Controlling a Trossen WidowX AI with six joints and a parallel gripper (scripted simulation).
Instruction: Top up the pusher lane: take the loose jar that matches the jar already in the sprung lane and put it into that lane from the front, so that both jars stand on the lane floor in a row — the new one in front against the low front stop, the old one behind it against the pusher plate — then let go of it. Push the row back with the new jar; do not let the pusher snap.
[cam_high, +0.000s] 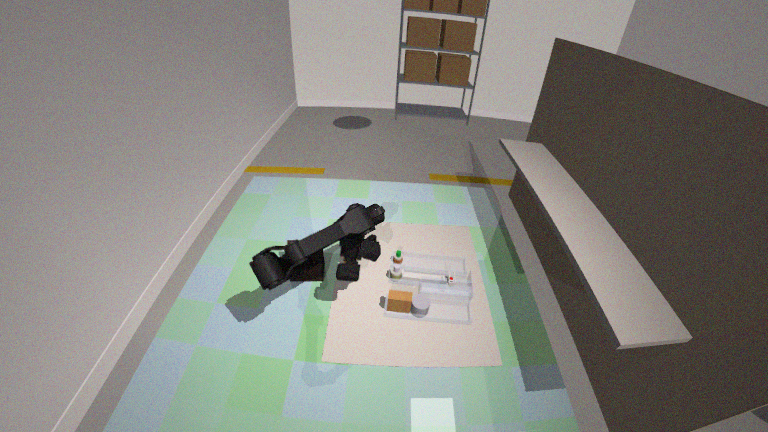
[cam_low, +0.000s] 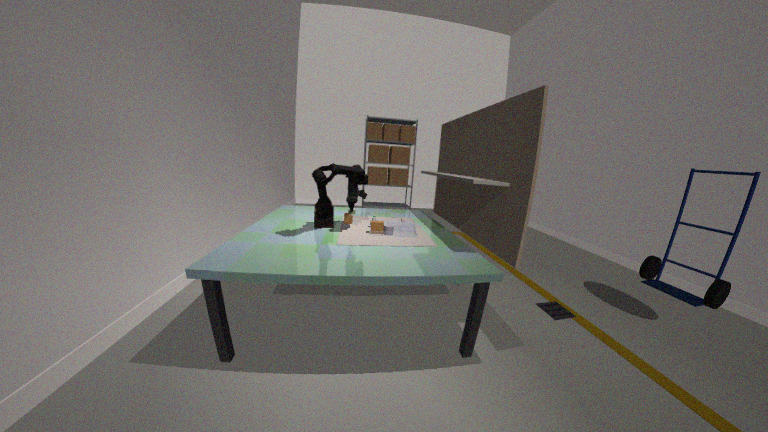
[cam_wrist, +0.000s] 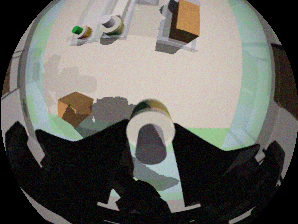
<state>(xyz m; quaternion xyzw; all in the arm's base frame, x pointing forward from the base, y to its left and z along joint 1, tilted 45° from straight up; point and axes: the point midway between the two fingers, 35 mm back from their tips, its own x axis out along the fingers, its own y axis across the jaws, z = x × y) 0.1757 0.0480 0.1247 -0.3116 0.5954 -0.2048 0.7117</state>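
My gripper (cam_wrist: 150, 125) (cam_high: 358, 261) (cam_low: 351, 209) points down and is shut on a loose jar (cam_wrist: 150, 106) with a broad whitish lid and a grey round top. The jar's height above the mat is hard to tell. In the rack, a similar white-topped jar (cam_high: 396, 272) (cam_wrist: 113, 25) stands at the front end of the middle lane. Behind it is a narrow white part (cam_high: 424, 277), with a small red-marked piece (cam_high: 451, 279) further back. The pusher plate and low front stop are not clearly visible. The gripper is in front of the rack, apart from it.
A green-capped bottle (cam_high: 397, 256) (cam_wrist: 80, 31) stands in the neighbouring lane. An orange box (cam_high: 399, 301) (cam_wrist: 187, 20) and a grey round container (cam_high: 419, 305) occupy the other side lane. A loose brown box (cam_wrist: 75, 107) sits near the gripper's left in the wrist view.
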